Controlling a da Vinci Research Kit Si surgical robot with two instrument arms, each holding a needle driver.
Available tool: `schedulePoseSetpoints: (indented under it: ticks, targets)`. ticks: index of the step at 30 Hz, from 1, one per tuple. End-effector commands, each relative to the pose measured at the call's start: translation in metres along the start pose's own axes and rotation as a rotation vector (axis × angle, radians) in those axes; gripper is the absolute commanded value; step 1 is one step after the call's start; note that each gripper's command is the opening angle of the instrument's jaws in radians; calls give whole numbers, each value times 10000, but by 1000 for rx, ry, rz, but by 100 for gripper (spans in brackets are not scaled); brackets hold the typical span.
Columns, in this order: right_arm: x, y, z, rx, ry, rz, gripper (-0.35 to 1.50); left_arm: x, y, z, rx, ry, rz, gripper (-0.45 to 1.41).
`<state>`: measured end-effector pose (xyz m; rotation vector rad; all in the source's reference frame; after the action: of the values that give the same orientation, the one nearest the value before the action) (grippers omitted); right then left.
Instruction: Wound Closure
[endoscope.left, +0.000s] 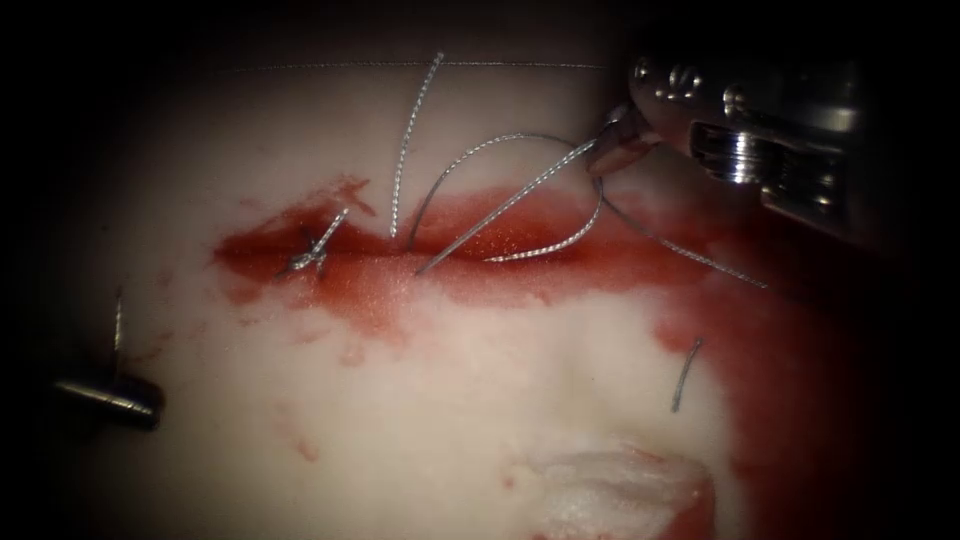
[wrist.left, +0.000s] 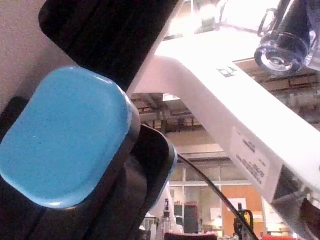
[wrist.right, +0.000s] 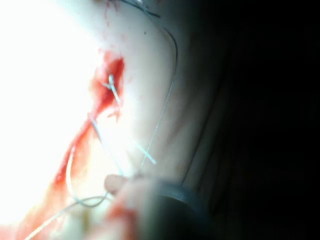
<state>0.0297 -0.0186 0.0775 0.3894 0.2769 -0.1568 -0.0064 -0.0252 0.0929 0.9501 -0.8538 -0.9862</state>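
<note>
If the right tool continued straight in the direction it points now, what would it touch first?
The right tool points down-left along the thread it grips. In that line it would probably first meet the red fluid over the cut in the tissue, though depth is unclear.

right tool (endoscope.left: 615, 140): polished silver wrist, round screws, ribbed pulley slot
left tool (endoscope.left: 105, 398): dark shaft, bright metal highlight
arm housing (wrist.left: 65, 135): blue rounded pad on black shell
arm link (wrist.left: 240, 115): white, printed label, thin black cable

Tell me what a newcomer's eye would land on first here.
The red fluid pooled along the cut across the tissue stands out first. Next, the right tool at upper right, jaws shut on the thread, whose loops lie over the cut. A finished stitch sits further left.
</note>
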Motion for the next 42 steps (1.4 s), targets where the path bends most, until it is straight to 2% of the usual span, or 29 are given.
schedulePoseSetpoints:
  ticks: [1, 4, 5, 8, 9, 13, 20, 22, 31, 42]
  targets:
    - [-24, 26, -14, -30, 1, 34, -35, -12, -1, 1, 1, -5, 5, -45]
    - [-55, 38, -27, -46, 5, 76, -35, -13, -1, 1, 1, -5, 6, -45]
    - [-85, 48, -39, -78, 7, 112, -35, -13, -1, 1, 1, -5, 0, -45]
    - [-111, 56, -51, -96, 18, 147, -35, -13, -1, 1, 1, -5, 0, -45]
    - [-132, 61, -61, -122, 26, 172, -35, -13, -1, 1, 1, -5, 0, -45]
    - [-172, 69, -84, -166, 43, 214, -35, -12, -1, 1, 1, -5, 0, -45]
    - [-206, 74, -101, -196, 66, 269, -35, -12, -2, 1, 1, -5, -1, -45]
    - [-223, 77, -111, -221, 76, 303, -35, -13, -2, 1, 1, -5, -1, -45]
    - [-261, 81, -127, -258, 73, 352, -35, -12, -2, 1, 1, -5, -1, -45]
    - [-245, 78, -125, -272, 66, 399, -35, -12, -2, 1, 1, -5, -1, -45]
